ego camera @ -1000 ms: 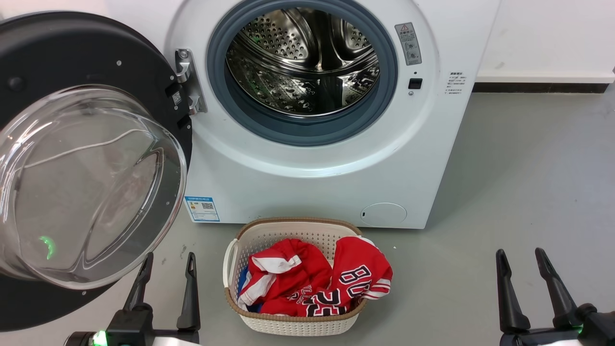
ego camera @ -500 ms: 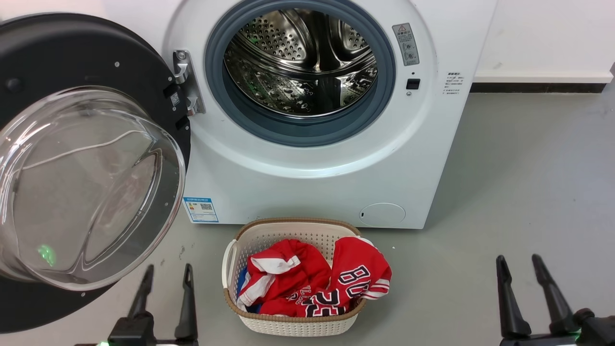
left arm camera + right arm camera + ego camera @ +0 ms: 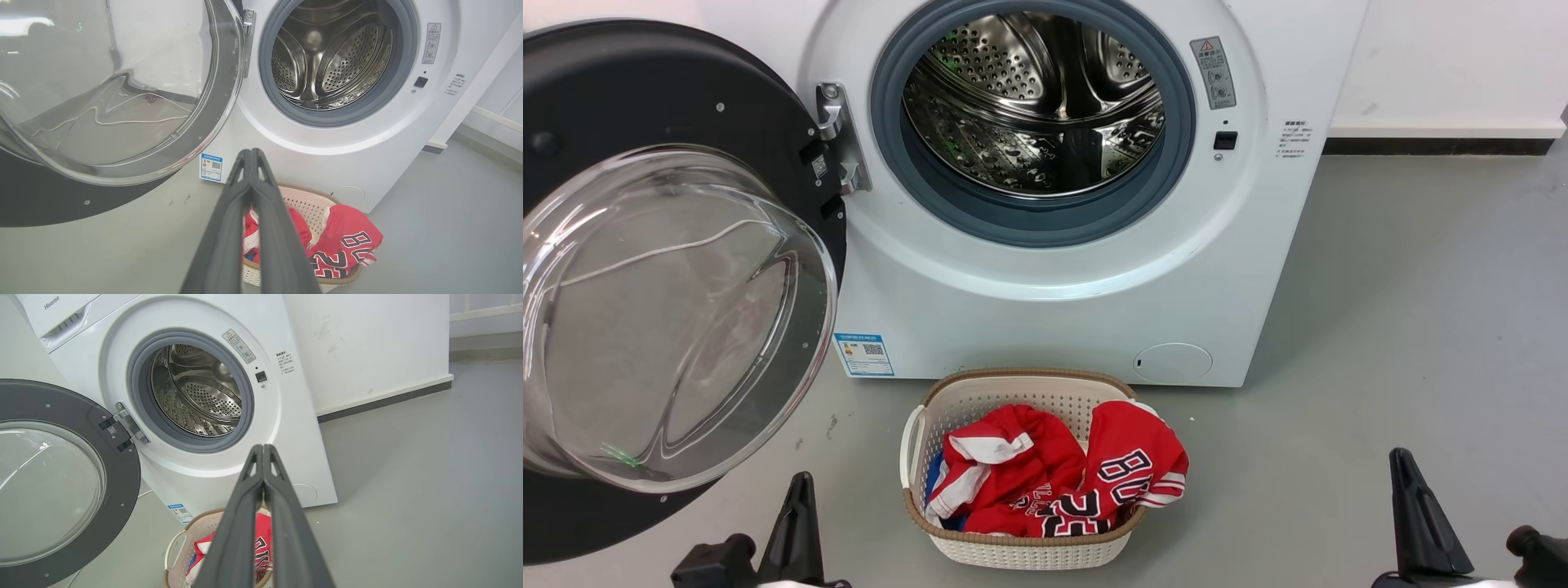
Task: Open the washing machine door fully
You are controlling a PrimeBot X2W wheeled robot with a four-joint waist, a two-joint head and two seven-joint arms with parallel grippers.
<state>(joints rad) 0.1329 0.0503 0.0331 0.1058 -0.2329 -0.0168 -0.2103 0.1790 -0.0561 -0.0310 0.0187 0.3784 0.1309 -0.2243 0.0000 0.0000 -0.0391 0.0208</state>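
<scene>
With the door standing open, the basket before the washing machine holds red clothes; left gripper and right gripper fingers are pressed together, grasping nothing.

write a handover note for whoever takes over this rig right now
Left gripper: shut, empty, apart from the door.
Right gripper: shut, empty.
Washing machine door: swung wide on its hinge to the robot's left; the washing machine has its drum exposed.
Laundry basket with red jerseys sits in front.
Done: door looks fully open.
Left: likely nothing; confirm it is at its stop.
</scene>
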